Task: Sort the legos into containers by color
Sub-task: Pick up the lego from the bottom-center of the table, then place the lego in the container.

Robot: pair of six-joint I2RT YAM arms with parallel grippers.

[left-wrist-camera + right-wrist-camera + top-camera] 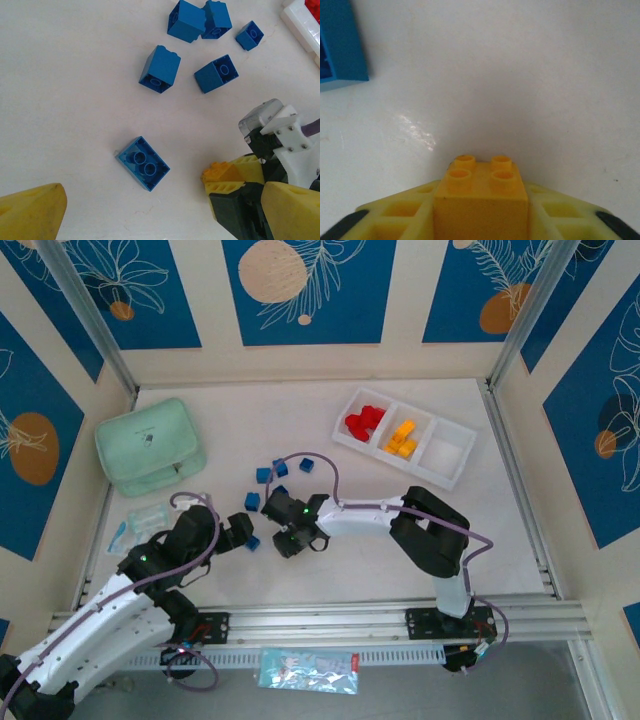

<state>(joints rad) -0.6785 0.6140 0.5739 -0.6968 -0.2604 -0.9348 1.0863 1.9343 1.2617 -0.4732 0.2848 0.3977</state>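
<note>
- The right end effector [298, 537] is clamped shut on a yellow-orange brick [481, 192]. The studs poke out past the fingertips, and it sits low over the table [330, 580]. My guess is that grip keeps the brick square for a drop into the tray [415, 411].
- The middle compartment [416, 430] already has yellow-orange ones in it, so that's the obvious target. The red bricks [364, 421] sit in the compartment left of it, and the end compartment [445, 455] is bare. I'd bet that one is for blue.
- The left end effector [162, 202] is spread wide with nothing in it. It's lined up on a lone blue brick [143, 163] lying flat just ahead of its fingers. Looks like a pick being set up, though that's only my read.
- Five more blue bricks [160, 69] are scattered beyond it, a couple of them touching.
- Possible snag: the two end effectors are right beside each other, so one probably has to clear out first.
- The right arm's cable [322, 462] loops near the blue pile.
- The mint green case [150, 445] and a clear bag [146, 517] are off to the left, well apart from the tray.
</note>
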